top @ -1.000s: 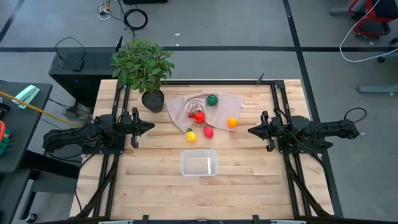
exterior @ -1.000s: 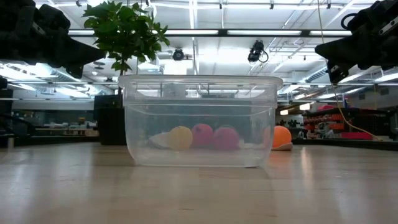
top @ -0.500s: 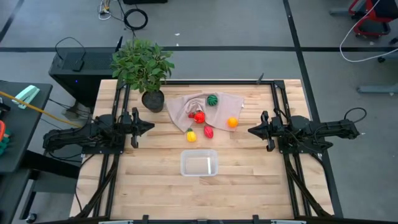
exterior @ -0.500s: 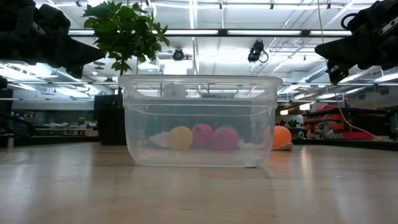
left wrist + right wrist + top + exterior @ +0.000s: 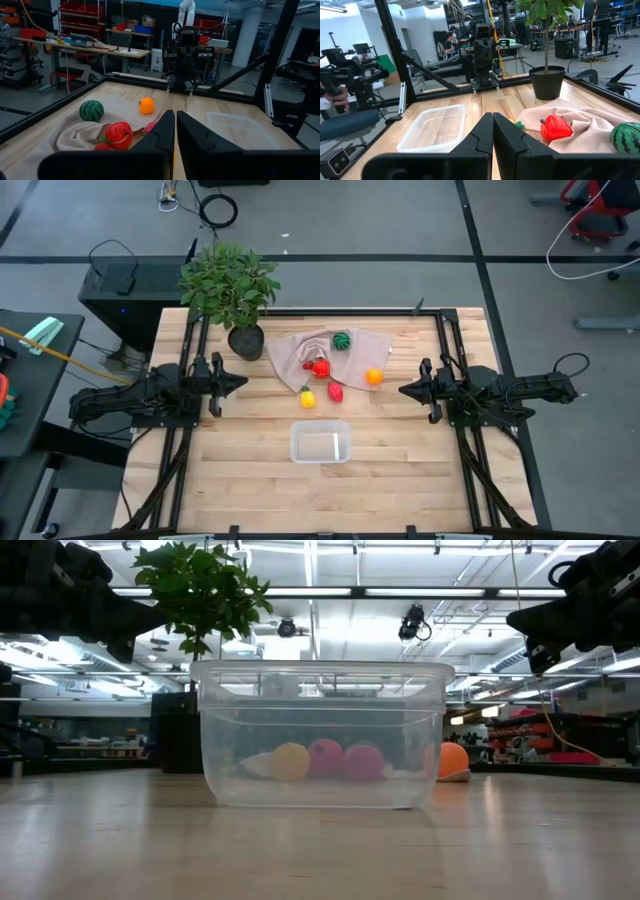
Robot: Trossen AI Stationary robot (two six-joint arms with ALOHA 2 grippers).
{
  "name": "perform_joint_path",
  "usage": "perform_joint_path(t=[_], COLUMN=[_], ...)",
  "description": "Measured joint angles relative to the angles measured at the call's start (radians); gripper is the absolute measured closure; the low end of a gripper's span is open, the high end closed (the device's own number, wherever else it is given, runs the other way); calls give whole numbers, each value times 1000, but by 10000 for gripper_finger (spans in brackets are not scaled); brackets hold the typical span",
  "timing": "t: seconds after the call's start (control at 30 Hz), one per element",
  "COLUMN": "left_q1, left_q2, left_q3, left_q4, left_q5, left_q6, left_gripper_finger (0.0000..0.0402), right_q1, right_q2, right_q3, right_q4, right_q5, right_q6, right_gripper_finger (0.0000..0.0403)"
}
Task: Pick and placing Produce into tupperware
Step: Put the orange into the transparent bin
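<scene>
The clear tupperware point(image 5: 320, 445) stands on the table near its middle, with nothing in it. Beyond it lie the produce: a dark green round piece point(image 5: 342, 341) and a red one point(image 5: 320, 367) on the beige cloth point(image 5: 300, 355). A yellow piece point(image 5: 307, 398), a second red one point(image 5: 335, 392) and an orange one point(image 5: 373, 377) sit at the cloth's near edge. My left gripper point(image 5: 243, 383) hovers shut to the left of the produce. My right gripper point(image 5: 402, 390) hovers shut to their right. Both are held above the table and point toward the middle.
A leafy potted plant point(image 5: 232, 290) stands at the table's far left corner, just beyond the left arm. Black frame rails point(image 5: 445, 340) run along the table's sides and far edge. Bare wood lies on both sides of the tupperware.
</scene>
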Motion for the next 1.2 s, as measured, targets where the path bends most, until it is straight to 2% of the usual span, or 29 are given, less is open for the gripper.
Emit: perform_joint_path(t=[0.1,0.2,0.37,0.5,0.6,0.7,0.83,0.97,1.2], left_q1=[0,0,0,0,0,0,0,0,0], left_q2=[0,1,0,0,0,1,63,179,413], left_q3=[0,0,0,0,5,44,135,245,438], left_q4=[32,125,409,655,800,802,778,753,724], left_q5=[0,-4,-91,-97,-97,-97,-98,-99,-80], left_q6=[13,31,29,57,56,22,-23,-79,0], left_gripper_finger=[370,368,374,378,376,373,375,378,359], right_q1=[0,0,0,0,0,0,0,0,0], right_q2=[0,0,0,0,0,0,24,108,339], right_q3=[0,0,0,0,0,21,93,201,435], right_q4=[14,76,266,442,572,631,627,629,625], right_q5=[5,55,161,188,238,289,298,300,301], right_q6=[-4,6,59,92,208,309,298,200,-85], right_gripper_finger=[386,386,386,386,386,386,386,386,386])
